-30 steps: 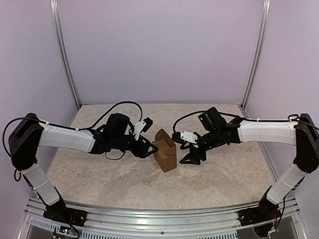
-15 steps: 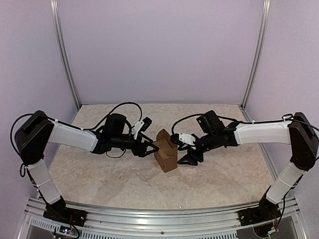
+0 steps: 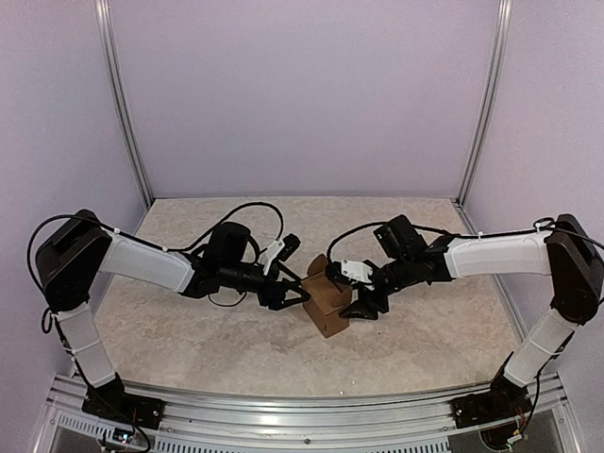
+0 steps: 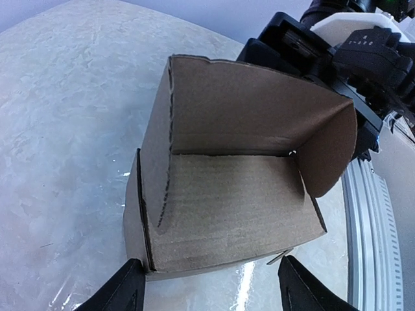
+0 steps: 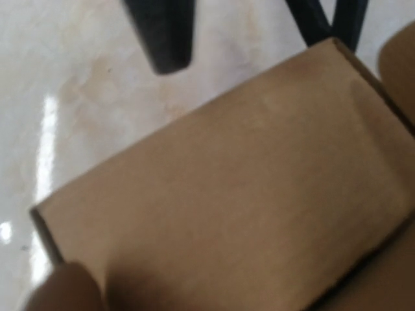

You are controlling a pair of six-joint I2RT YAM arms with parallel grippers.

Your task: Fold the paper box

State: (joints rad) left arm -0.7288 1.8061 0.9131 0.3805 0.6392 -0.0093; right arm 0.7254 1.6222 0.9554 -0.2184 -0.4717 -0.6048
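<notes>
Count on the bench (image 3: 189,349): one paper box (image 3: 330,304), two arms, two end effectors.

The box is plain brown cardboard and sits near the middle of the bench, between my two end effectors. In the left wrist view its open side faces the camera. The inside walls are visible and one flap curls inward at the right.

My left end effector (image 3: 297,293) is open wide. Its two fingers (image 4: 120,291) stand apart at the near lower edge of the box, one toward each corner, and neither clamps the cardboard.

My right end effector (image 3: 363,307) is against the box's opposite side. Its wrist view is filled by one blurred cardboard panel, with two dark fingers of the left end effector beyond it. The right jaws are partly open.
</notes>
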